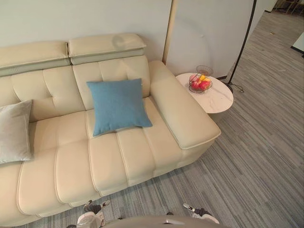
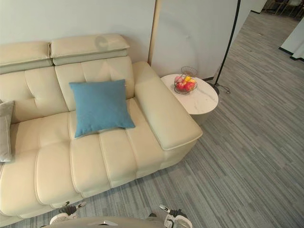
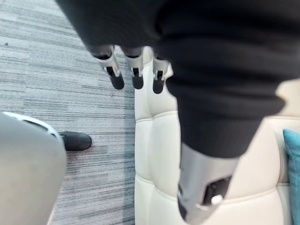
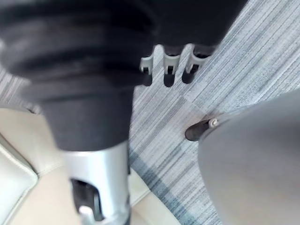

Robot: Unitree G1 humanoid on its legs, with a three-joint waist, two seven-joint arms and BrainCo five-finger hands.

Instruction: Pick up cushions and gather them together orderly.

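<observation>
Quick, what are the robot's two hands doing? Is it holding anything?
Left hand: open, fingers straight, holding nothing, by the sofa.
Right hand: open, holding nothing, above the floor.

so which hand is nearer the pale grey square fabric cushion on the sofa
Left, probably. The left hand hangs by the cream leather sofa, on the side of the grey cushion; the right hand hangs over the floor farther right.
</observation>
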